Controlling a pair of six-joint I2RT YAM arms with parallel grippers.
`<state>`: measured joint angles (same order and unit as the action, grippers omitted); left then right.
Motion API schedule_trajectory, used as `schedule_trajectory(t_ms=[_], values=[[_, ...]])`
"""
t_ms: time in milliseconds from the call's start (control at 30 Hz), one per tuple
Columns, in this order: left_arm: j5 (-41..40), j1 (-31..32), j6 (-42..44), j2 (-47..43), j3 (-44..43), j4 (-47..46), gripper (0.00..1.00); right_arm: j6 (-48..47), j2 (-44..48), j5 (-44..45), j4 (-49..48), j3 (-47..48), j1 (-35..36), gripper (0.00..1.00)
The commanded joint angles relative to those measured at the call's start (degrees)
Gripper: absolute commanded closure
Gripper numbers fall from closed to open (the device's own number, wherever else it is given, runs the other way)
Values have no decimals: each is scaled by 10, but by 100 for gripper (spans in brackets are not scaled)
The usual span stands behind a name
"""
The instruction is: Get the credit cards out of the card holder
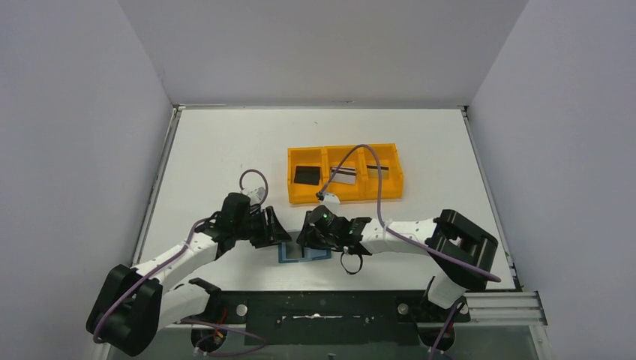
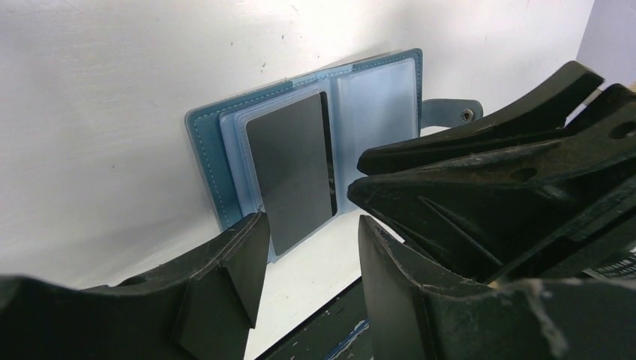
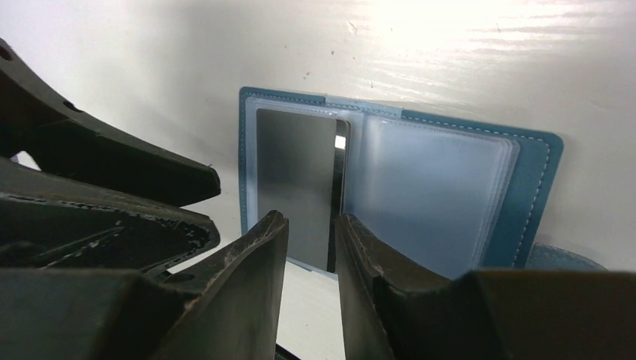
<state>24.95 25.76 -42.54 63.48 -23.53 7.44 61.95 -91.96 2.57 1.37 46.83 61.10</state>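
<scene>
near the front edge of the table (image 1: 210,150), the left gripper (image 2: 311,232) hovered with its fingers parted and nothing between them, just left of the card holder (image 1: 304,253) — it lay open and flat, one dark credit card (image 2: 292,169) in a clear pocket. at the holder's right the right gripper (image 3: 311,225) showed only a narrow, empty gap; behind it, the orange tray (image 1: 296,196) held a black card (image 1: 305,175), a silver-grey one and a gold one.

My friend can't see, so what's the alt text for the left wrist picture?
An open teal card holder lies on a white table, a black card in its clear pocket. The left end effector hangs open in front, the right end effector beside it.
</scene>
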Motion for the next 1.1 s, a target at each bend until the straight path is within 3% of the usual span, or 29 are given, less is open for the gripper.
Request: schedule_trajectory(t_ms=[0,133,467,600,867,1067], values=[[17,3,4,5,-19,-25,55,1,-14,-16,-13,16,-6,69],[17,7,1,14,-22,-31,63,4,-25,-24,-12,14,-13,71],[-10,47,7,71,-41,-33,67,14,-31,-35,-19,2,-24,75],[-35,62,2,89,-32,-27,74,12,-35,-40,-25,3,-26,77],[-78,65,-3,57,-17,12,74,12,-37,-45,-28,2,-26,78],[-101,64,-3,28,-29,29,66,13,-36,-44,-27,0,-27,78]])
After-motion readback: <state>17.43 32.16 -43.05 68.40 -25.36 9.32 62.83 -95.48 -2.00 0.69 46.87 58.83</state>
